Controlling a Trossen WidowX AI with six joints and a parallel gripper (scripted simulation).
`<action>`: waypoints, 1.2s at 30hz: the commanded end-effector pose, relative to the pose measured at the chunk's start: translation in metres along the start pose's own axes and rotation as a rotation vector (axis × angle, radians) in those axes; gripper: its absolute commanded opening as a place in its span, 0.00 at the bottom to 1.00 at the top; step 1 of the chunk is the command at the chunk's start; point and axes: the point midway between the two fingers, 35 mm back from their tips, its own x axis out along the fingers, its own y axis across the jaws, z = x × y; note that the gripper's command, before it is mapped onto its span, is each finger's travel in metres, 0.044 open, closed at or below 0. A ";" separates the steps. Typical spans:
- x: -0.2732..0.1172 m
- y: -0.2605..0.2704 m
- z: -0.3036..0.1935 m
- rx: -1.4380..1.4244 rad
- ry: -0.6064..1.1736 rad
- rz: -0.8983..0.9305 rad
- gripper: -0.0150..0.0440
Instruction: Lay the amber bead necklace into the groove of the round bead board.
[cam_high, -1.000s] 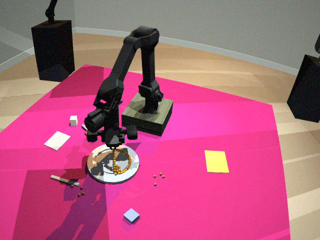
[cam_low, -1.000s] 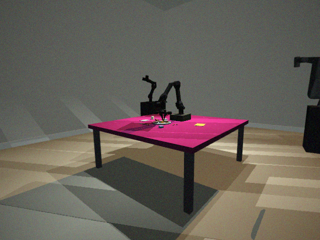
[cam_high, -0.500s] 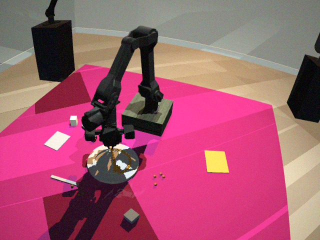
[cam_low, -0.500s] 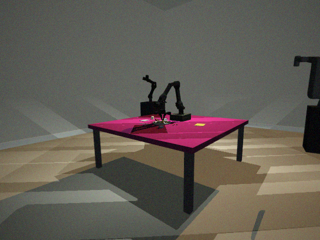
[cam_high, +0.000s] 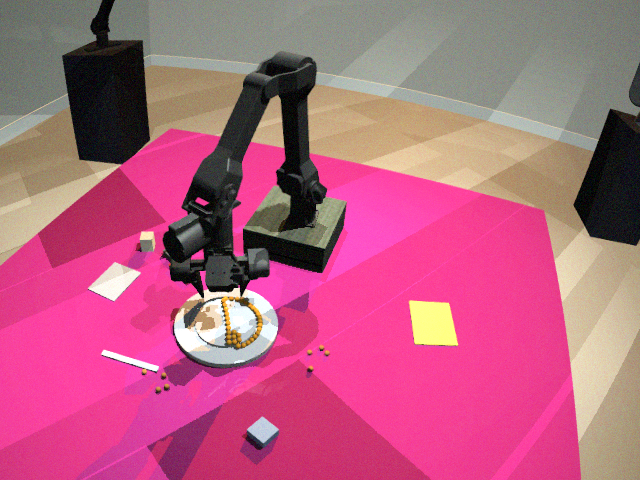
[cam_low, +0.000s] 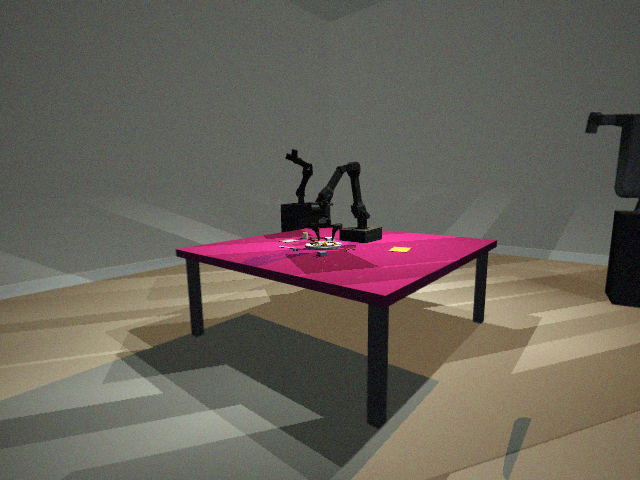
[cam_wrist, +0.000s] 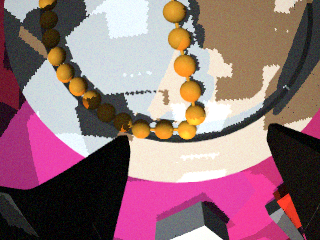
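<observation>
The amber bead necklace (cam_high: 260, 324) (cam_wrist: 185, 65) lies on the round bead board (cam_high: 225, 359) (cam_wrist: 200, 167). One side of it curves along the right part of the groove in the top view. The other side runs nearly straight across the middle of the board, and some beads are bunched at the front. The left part of the groove (cam_high: 198, 334) holds no beads. My gripper (cam_high: 222, 295) (cam_low: 326, 238) (cam_wrist: 201, 138) is open and empty above the board's rear edge. Its fingertips stand wide apart on either side of the necklace's rear corner.
Loose amber beads lie left and right in front of the board. A white strip (cam_high: 129, 360), a pale card (cam_high: 114, 281) and a cream cube (cam_high: 147, 241) are left. A blue-grey block (cam_high: 262, 431) is in front, a yellow sheet (cam_high: 433, 322) right. A grey block (cam_wrist: 182, 222) is behind the board.
</observation>
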 end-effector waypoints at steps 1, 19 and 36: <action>-0.002 0.000 0.000 -0.003 -0.003 0.000 1.00; -0.004 0.000 0.000 -0.006 -0.005 0.001 1.00; -0.035 0.002 0.012 0.098 -0.006 0.002 0.69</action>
